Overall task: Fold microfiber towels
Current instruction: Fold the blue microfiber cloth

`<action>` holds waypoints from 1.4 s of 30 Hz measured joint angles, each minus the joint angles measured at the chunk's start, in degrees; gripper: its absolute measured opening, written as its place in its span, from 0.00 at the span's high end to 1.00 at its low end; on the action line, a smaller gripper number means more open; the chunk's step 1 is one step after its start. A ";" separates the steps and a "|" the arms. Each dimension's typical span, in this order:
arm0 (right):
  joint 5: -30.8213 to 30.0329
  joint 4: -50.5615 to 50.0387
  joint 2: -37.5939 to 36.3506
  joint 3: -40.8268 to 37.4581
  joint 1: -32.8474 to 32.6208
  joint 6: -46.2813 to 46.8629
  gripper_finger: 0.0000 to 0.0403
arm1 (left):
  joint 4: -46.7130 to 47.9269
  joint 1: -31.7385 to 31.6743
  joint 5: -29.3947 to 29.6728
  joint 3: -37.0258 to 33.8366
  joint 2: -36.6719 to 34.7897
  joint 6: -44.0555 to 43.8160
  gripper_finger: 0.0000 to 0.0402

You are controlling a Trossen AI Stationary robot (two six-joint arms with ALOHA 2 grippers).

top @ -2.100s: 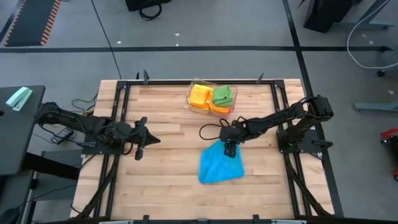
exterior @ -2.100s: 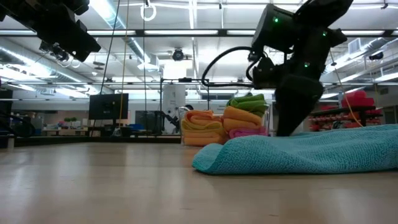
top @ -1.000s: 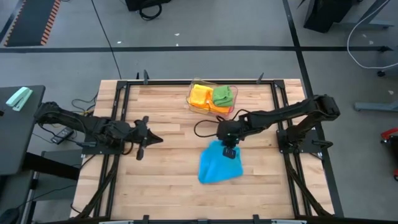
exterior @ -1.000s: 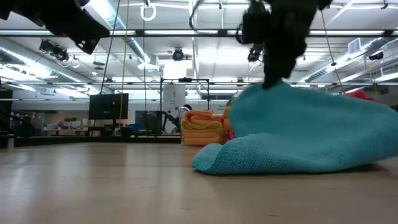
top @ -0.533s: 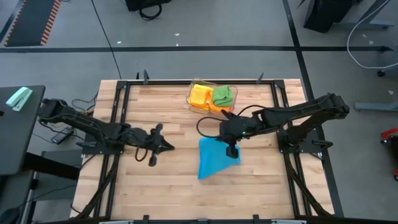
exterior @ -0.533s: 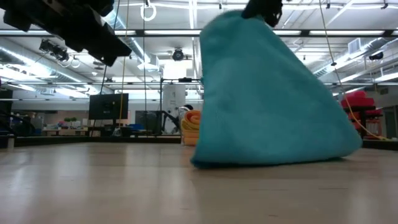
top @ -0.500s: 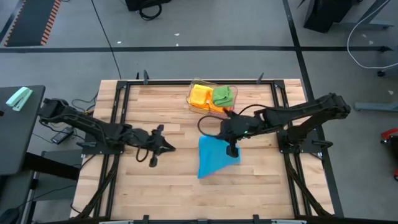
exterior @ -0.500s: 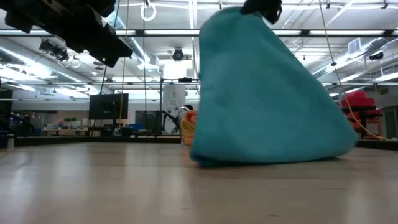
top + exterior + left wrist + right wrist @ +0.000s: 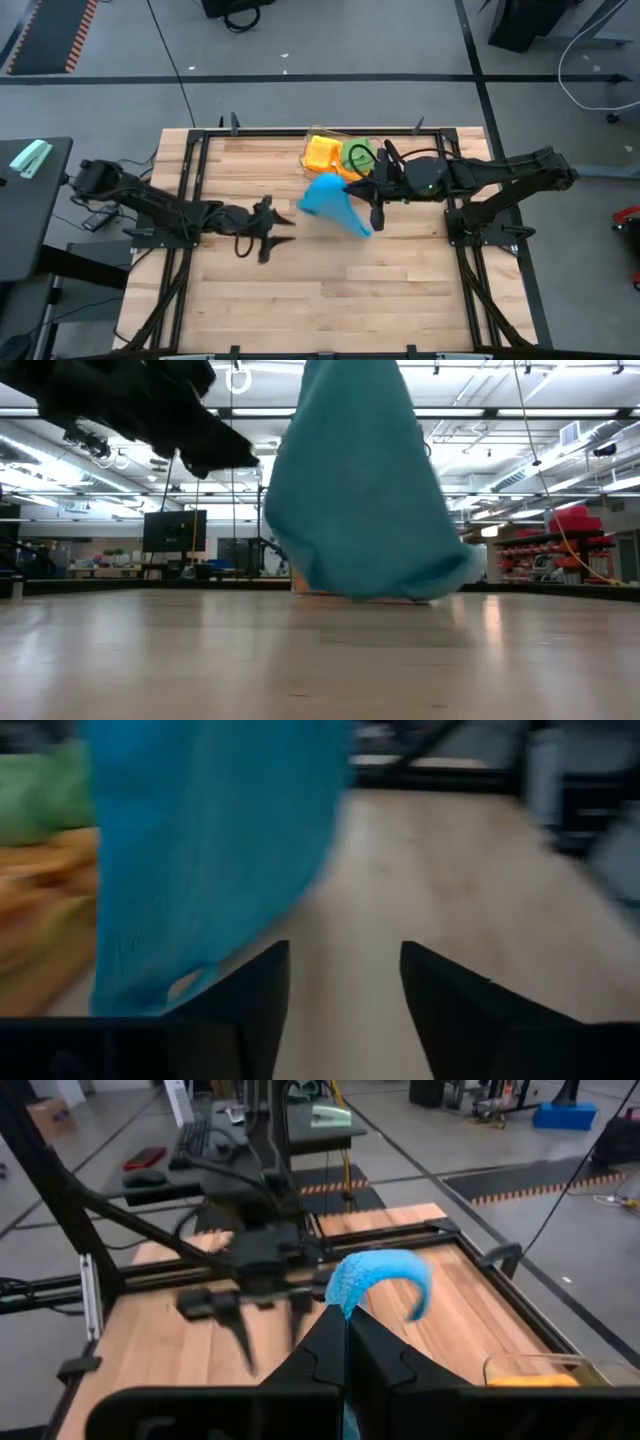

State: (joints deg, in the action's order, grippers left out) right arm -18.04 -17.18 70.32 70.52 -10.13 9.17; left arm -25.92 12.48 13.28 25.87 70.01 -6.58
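Note:
A blue towel (image 9: 330,205) hangs in the air over the middle of the table, with my right gripper (image 9: 376,220) shut on it. In the low view the blue towel (image 9: 350,480) droops as a wide sheet, its lower edge above the tabletop. My left gripper (image 9: 283,228) stands open just left of the towel and points at it, with nothing between its fingers (image 9: 262,995). Orange (image 9: 320,155) and green (image 9: 358,155) towels lie in a clear tray (image 9: 308,170) at the far edge. My right gripper pinches a bunched bit of the blue towel's upper part (image 9: 372,1275) between its two fingers, and a curl of cloth stands out past the fingertips (image 9: 330,1342). The fingers come nearly level from the table's right. The towel hangs slack below them, clear of the table.
The tray with its stacked towels stands just beyond the hanging towel, near the far edge. Bare wooden tabletop (image 9: 300,300) spreads toward the near edge. Black frame rails (image 9: 190,180) run along the table's sides.
My right gripper has risen and drawn toward the far edge, tipping from pointing down to nearly level. The blue towel has come off the table entirely and swung toward the left. My left gripper has gone toward the towel, sunk a little, and opened.

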 joint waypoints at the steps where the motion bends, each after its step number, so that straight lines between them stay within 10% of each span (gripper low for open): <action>1: 0.07 0.25 0.05 0.00 0.00 0.02 0.98 | -0.18 -0.73 1.87 0.00 0.46 0.34 0.49; 42: 4.61 13.22 4.13 -0.04 -2.78 -0.92 0.98 | -25.17 -8.81 -1.93 0.48 23.65 -6.92 0.39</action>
State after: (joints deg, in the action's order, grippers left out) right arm -13.43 -3.96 74.46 70.48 -12.91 8.25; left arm -51.09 3.67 11.35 26.35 93.66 -13.50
